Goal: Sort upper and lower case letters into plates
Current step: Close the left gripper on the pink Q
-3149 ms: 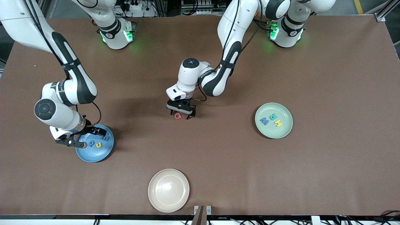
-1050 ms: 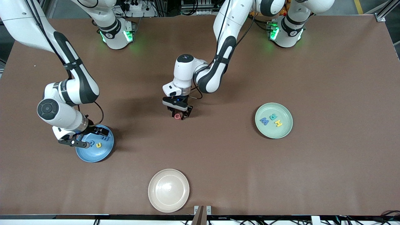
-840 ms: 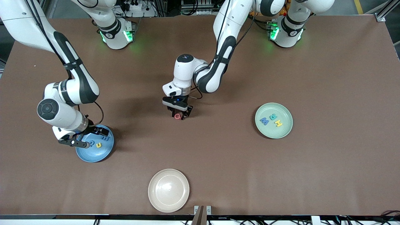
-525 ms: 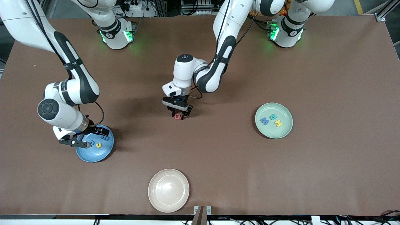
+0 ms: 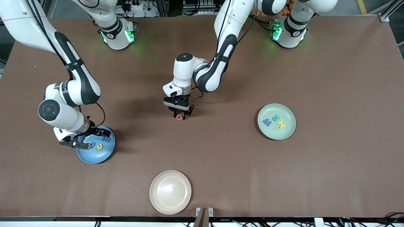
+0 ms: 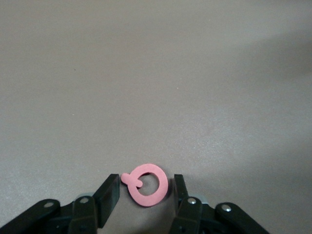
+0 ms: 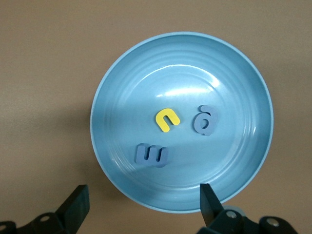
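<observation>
left tool [image 5: 180, 116] is closing around pink letter [image 6: 146, 185].

A robotics lab, set up for tabletop trials. Two white Franka arms are bolted along one edge of a wide table [image 5: 331, 176] covered in plain brown sheet, their bases [image 5: 117, 34] glowing with green status lights. Past that edge run aluminium frame rails [image 5: 389, 11], a power strip [image 5: 139, 5] and loose black cables [image 5: 189, 9]. A bracket [image 5: 202, 214] is clamped to the table's near edge. Nothing homely is here: only bare plastic plates [image 5: 277, 134] and foam letters [image 5: 280, 125] as test props.
</observation>
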Robot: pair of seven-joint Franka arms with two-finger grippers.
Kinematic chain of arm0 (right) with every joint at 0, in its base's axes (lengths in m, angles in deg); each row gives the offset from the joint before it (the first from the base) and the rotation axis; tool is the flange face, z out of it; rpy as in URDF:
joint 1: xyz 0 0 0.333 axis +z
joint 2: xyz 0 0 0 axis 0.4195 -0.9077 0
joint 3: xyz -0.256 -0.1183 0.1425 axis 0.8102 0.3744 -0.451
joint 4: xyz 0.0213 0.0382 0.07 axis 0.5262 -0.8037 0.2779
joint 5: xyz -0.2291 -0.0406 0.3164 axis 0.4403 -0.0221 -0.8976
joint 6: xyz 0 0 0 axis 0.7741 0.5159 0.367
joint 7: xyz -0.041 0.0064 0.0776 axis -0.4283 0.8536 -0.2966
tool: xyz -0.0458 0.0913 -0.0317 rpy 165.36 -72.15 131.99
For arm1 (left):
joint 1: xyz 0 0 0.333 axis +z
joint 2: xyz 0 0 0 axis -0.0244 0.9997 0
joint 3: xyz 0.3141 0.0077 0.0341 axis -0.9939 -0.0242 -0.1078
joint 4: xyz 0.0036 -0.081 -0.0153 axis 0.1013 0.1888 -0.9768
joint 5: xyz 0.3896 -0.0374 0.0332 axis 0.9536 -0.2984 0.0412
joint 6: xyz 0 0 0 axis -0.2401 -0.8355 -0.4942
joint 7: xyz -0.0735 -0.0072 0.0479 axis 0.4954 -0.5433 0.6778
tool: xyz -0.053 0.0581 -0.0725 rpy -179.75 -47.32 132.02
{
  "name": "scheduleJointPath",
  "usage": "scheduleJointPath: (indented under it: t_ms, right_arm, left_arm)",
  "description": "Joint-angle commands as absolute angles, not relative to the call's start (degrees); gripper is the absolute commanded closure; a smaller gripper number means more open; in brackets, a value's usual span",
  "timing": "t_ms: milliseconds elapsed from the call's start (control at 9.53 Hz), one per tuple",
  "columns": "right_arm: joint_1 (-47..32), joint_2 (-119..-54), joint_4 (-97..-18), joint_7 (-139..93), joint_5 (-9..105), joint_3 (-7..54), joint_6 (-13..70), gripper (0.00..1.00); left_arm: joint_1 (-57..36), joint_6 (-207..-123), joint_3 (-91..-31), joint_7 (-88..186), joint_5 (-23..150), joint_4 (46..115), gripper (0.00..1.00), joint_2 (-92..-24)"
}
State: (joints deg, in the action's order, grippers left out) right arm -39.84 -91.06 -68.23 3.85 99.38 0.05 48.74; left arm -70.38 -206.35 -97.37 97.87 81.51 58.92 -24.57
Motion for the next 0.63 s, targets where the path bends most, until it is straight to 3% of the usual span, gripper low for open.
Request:
scheduleJointPath:
  t_ms: [0, 210, 525]
  right_arm:
    - [-39.5, -91.3, -67.3, 4.7, 100.5, -0.1, 47.9, 0.00]
    - [-39.5, -91.3, -67.4, 4.7, 100.5, -0.2, 47.9, 0.00]
    - [-39.5, -91.3, -67.3, 4.7, 100.5, -0.1, 47.9, 0.00]
  left_arm:
    - [-71.4, -205.1, -98.0, 100.6, 82.7, 57.5, 0.56, -22.5]
    - [-71.4, -205.1, -98.0, 100.6, 82.7, 57.5, 0.65, -22.5]
    - [-71.4, -205.1, -98.0, 100.5, 82.8, 57.5, 0.70, -22.5]
